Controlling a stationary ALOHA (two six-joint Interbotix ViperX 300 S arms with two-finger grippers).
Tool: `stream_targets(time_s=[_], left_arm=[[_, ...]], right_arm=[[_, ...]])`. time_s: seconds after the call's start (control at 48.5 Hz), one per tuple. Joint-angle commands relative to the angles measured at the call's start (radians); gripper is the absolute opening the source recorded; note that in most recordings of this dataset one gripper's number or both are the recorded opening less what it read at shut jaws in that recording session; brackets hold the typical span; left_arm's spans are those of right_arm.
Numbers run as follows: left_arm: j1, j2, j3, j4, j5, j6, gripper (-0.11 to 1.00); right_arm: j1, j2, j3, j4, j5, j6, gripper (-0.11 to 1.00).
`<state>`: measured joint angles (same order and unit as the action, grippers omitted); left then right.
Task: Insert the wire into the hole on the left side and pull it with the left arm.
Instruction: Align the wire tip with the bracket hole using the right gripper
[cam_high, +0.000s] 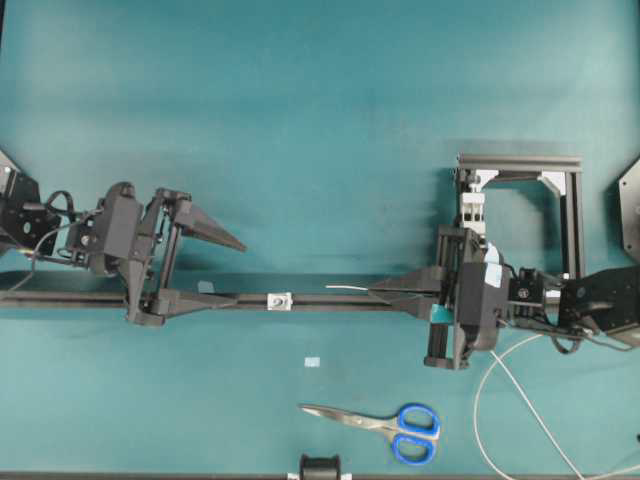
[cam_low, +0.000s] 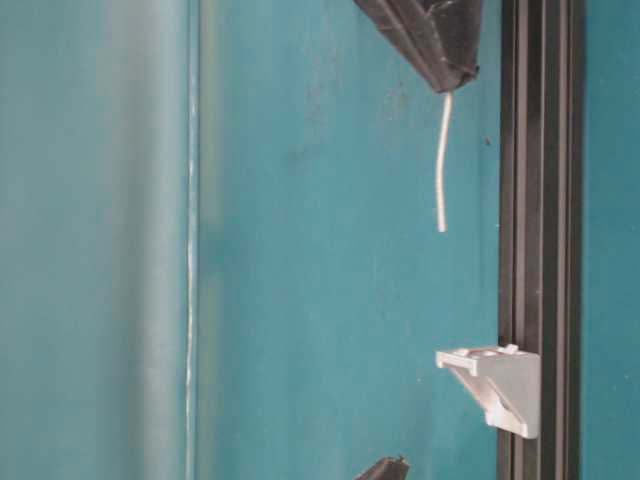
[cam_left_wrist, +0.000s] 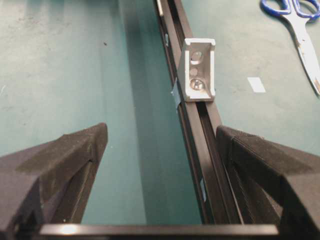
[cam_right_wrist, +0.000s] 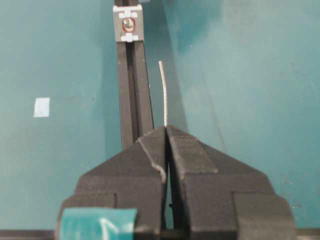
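The taped black right gripper (cam_right_wrist: 166, 131) was clenched on the thin pale-grey wire (cam_right_wrist: 163, 92), its stiff tip free over open teal table (cam_high: 300, 120), short of the small silver block's hole (cam_high: 275, 301) at frame centre. The black left gripper (cam_high: 215, 265) gaped wide, straddling the black rail (cam_high: 330, 299). Wire loops ran off the lower right edge.

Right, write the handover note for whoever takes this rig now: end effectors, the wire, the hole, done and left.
Right end effector: shut on the wire, whose tip sticks out ahead toward the bracket.
Left end effector: open, holding nothing, waiting on the far side of the bracket, one finger along the rail.
The hole sits in the small white bracket mounted on the rail.
Done: wire gripped and brought near the rail.
Left: the tip is short of the bracket and off to the side of the hole; align, thread it through, then grip and pull with the left.
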<state>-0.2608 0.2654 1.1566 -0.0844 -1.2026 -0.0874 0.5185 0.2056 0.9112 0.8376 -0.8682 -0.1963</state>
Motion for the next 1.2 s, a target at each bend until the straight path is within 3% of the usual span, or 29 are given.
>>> stream_targets(time_s=[0.0,1.176], left_arm=[[-0.006,-0.009,-0.009,-0.002,-0.011,0.0,0.71],[-0.014,-0.009,-0.023,0.011,0.031,0.0,0.71]], right_arm=[[0.002,-0.003,-0.015,0.002,-0.017,0.002,0.05],[0.003,0.094,-0.087,-0.018,-0.071,-0.002,0.05]])
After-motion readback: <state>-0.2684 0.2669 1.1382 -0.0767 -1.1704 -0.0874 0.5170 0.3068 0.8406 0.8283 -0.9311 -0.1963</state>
